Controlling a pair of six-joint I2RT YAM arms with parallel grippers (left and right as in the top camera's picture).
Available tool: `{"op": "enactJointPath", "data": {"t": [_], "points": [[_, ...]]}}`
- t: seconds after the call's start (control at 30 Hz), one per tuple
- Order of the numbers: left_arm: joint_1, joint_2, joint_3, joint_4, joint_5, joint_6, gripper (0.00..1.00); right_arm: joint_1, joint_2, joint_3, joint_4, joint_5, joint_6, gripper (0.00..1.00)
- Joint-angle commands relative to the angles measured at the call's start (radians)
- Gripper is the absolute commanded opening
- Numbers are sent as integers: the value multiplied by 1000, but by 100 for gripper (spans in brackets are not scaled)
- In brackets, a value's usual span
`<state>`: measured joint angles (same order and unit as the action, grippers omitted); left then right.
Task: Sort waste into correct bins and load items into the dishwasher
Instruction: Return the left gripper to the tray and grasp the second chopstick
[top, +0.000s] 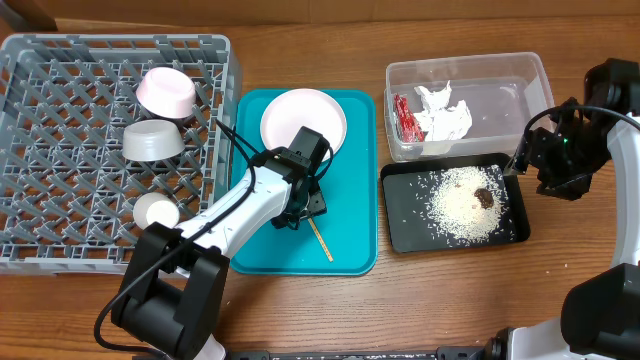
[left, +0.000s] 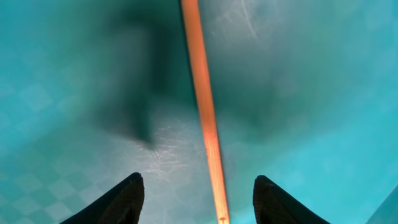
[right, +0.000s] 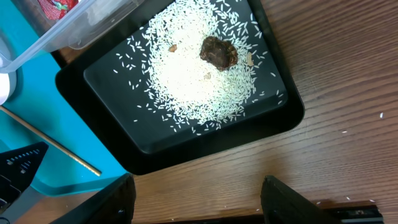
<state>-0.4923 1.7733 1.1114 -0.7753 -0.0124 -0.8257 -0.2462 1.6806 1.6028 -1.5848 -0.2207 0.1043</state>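
Starting at the near edge of the wooden table (top: 450, 300), we see the left arm (top: 235, 215) rise from its base and slant up and to the right over the teal tray (top: 350, 250). Its wrist is bent so that the left gripper (left: 198, 179) points down at the tray floor. Its two dark fingers (left: 121, 202) stand well apart, one on each side of a wooden chopstick (left: 208, 124). The chopstick lies flat on the teal surface and runs away between them. Neither finger touches the stick, and we cannot tell whether the tips meet the tray.

To the right sits the black tray (top: 400, 230), holding a spread of white rice (top: 455, 205) with a brown lump (top: 484, 196) on it. The right arm (top: 600, 110) comes in from the right side and folds down. The right gripper (right: 198, 180) hangs over bare wood just beside the black tray's right edge, its fingers wide apart and holding nothing.

Farther back, the white plate (top: 303, 122) rests at the far end of the teal tray, its near rim partly hidden by the left wrist. Just behind the black tray stands the clear tub (top: 520, 75), with the red wrapper (top: 404, 117) at its left end and the crumpled napkin (top: 443, 113) beside it.

Along the left, the grey dish rack (top: 60, 60) holds the white cup (top: 157, 212) nearest us, then the white bowl (top: 153, 141), and the pink bowl (top: 166, 92) farthest
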Motion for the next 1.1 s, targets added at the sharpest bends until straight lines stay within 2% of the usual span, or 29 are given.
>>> {"op": "enactJointPath", "data": {"t": [0.0, 0.33, 0.47, 0.63, 0.7, 0.77, 0.93, 1.07], "points": [[-8, 5, -5, 6, -34, -72, 59, 2, -21, 7, 5, -2, 0, 66], [-41, 43, -5, 32, -62, -126, 61, 2, -21, 7, 5, -2, 0, 66], [-44, 100, -5, 53, -6, -125, 61, 2, -21, 7, 5, -2, 0, 66], [-45, 104, -5, 69, 5, -125, 40, 2, -21, 7, 4, -2, 0, 66], [-39, 104, -5, 69, 5, -125, 26, 2, -21, 7, 5, -2, 0, 66], [-30, 103, -4, 57, 6, -125, 16, 2, -21, 7, 4, -2, 0, 66], [3, 96, -2, 26, 16, -125, 6, 2, -21, 7, 4, -2, 0, 66], [45, 71, 0, 12, 32, -116, 4, 2, -21, 7, 4, -2, 0, 66]]}}
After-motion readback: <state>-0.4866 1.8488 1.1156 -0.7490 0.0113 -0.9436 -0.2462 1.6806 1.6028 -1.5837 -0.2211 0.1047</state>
